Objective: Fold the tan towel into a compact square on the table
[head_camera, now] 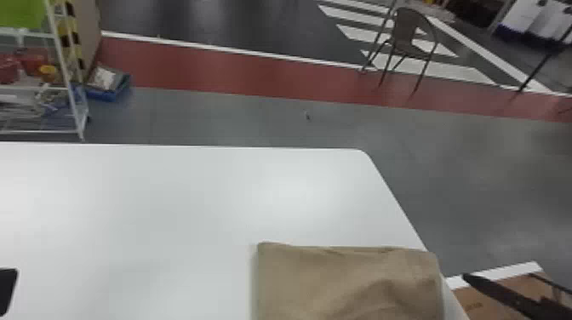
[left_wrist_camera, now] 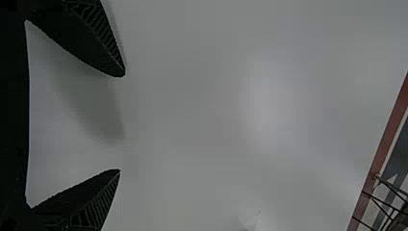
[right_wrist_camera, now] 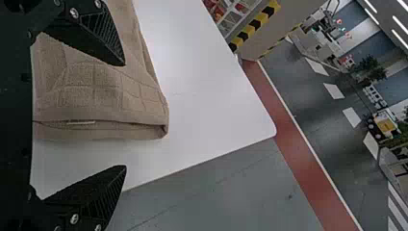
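A folded tan towel of grid-textured cloth (head_camera: 340, 285) lies roughly rectangular at five o'clock on the smooth, round-cornered white table (head_camera: 170, 212). The black left gripper (head_camera: 6, 291), at eight o'clock, and black right gripper (head_camera: 502, 293), at four, spread ribbed fingers wide.

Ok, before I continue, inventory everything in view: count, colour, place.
Towel: 1, tan, folded, table's near right.
Table: 1, white, before the robot.
Box-like item: 1, brown, beside table's right edge.
Chair: 1 clear, brown, beyond table, right.
Rack: 1, white, beyond table, left.
Bin: 1, blue, beside rack.
Floor: 1, grey, red band, white markings.
Plants: count unclear, green, room behind.
Left gripper: 1, black, open, above table.
Right gripper: 1, black, open, near towel.
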Tool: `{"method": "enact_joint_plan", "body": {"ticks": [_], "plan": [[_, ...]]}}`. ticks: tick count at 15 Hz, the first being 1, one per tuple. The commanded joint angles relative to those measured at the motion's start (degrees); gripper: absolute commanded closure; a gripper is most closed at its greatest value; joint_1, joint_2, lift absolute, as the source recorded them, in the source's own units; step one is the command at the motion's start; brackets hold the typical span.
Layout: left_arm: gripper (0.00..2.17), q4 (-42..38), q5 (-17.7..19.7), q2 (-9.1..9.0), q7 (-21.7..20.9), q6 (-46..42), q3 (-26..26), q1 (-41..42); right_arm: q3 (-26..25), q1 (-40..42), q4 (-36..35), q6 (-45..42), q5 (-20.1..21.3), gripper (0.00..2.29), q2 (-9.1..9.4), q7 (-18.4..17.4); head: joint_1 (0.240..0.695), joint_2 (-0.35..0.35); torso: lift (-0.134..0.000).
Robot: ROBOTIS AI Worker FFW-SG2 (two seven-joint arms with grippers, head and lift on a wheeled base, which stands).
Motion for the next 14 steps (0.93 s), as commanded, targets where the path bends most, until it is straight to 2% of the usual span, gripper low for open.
{"method": "enact_joint_plan", "body": {"ticks": [1,5,7,11,14], "plan": [[0.04,-0.3,0.7,-0.16,0.2,-9.0,-1.1,2.2,2.2,0.0,0.7,-1.3,-0.2,0.22,1.49,1.4,0.695,-0.35,-0.123],[0.05,2.4,0.1,0.27,0.2,-17.1,-4.8,2.4,4.9,0.7,-1.8,-1.3,0.7,0.41,3.77,3.5,0.695,-0.35,-0.123],[0.13,2.7,-0.2,0.27,0.1,-17.8,-6.8,2.1,4.6,1.0,-4.2,3.1,0.9,0.41,3.95,4.0,0.695,-0.35,-0.123],[0.13,2.8,-0.2,0.63,-0.4,-19.5,-10.7,2.5,4.4,1.1,-4.6,3.8,1.9,0.41,3.86,4.0,0.695,-0.35,-0.123],[0.13,2.8,-0.1,0.63,-0.4,-20.8,-10.0,2.4,6.7,0.8,-4.1,4.5,4.5,0.4,3.77,3.9,0.695,-0.35,-0.123]]}}
